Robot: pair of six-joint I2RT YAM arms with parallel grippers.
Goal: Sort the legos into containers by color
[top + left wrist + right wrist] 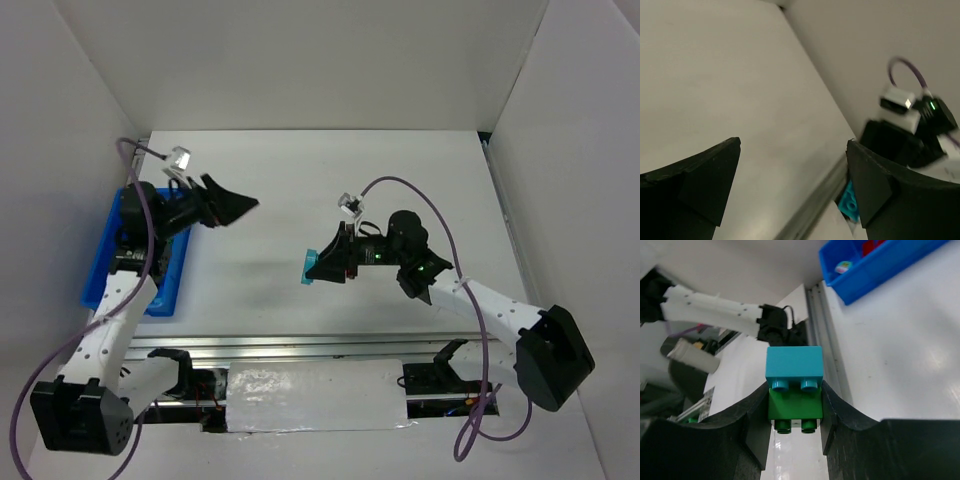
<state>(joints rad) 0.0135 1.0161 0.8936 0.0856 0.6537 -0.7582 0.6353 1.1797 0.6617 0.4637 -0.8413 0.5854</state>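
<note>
Sorting rig, mid-task: the right gripper (328, 262) hangs above the white table (400, 180) near its middle, jaws narrowed and clamped on a two-brick stack; a teal brick (793, 366) sits on a green brick (794, 407), studs facing the wrist camera; the fingers press the green one's sides, while the teal one juts out past the fingertips; from overhead only the teal shows, the green lost among the black fingers. The left gripper (232, 207) hovers over the table's left side, jaws spread wide with nothing between them; its own blurred wrist view catches a sliver of teal beside one black finger (880, 190), the rest cut off. The blue tray (98, 275) lies at the table's left edge, well apart from the stack and largely covered by the left arm (115, 310); its dividers cannot be counted there. The right wrist view crops the tray to one corner; a red piece (872, 246) lies in one compartment, a small pale object (842, 267) in the next, too small to identify.
</note>
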